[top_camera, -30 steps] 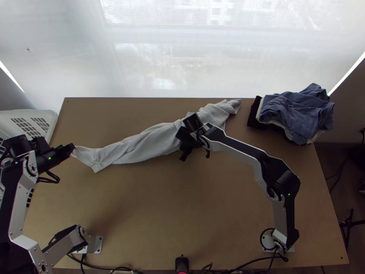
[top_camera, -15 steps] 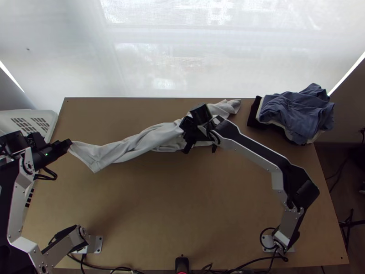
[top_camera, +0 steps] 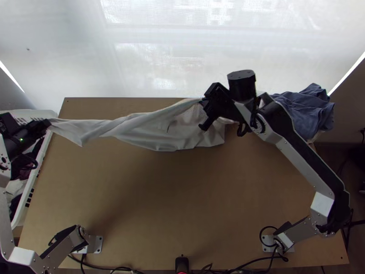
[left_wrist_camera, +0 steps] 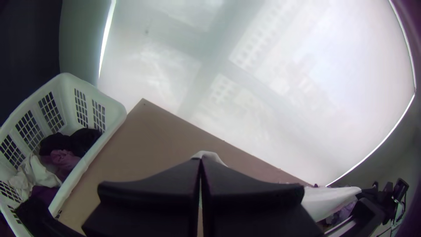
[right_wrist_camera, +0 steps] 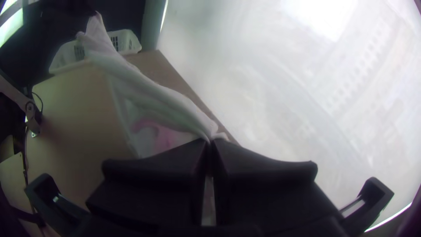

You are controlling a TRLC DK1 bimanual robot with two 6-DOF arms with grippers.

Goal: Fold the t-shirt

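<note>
The white t-shirt (top_camera: 159, 130) hangs stretched between both grippers above the table's far side, twisted narrow toward the left and draping wider near the middle. My left gripper (top_camera: 48, 123) is at its left end, over the basket's edge; in the left wrist view the same gripper (left_wrist_camera: 200, 161) is shut on a bit of white cloth. My right gripper (top_camera: 203, 101) holds the upper edge near the table's far edge; in the right wrist view this gripper (right_wrist_camera: 210, 142) is shut on the gathered shirt (right_wrist_camera: 153, 94), where a pink print shows on the hanging part.
A white laundry basket (left_wrist_camera: 94, 151) with dark, purple and white clothes stands at the table's left side. A pile of clothes with a blue one (top_camera: 303, 109) on top lies at the far right. Bare wooden tabletop (top_camera: 173, 201) spans the near and middle part.
Both grippers have moved up the picture, the left one farther left and the right one farther right. The shirt has lifted and stretched, with its middle now draping down.
</note>
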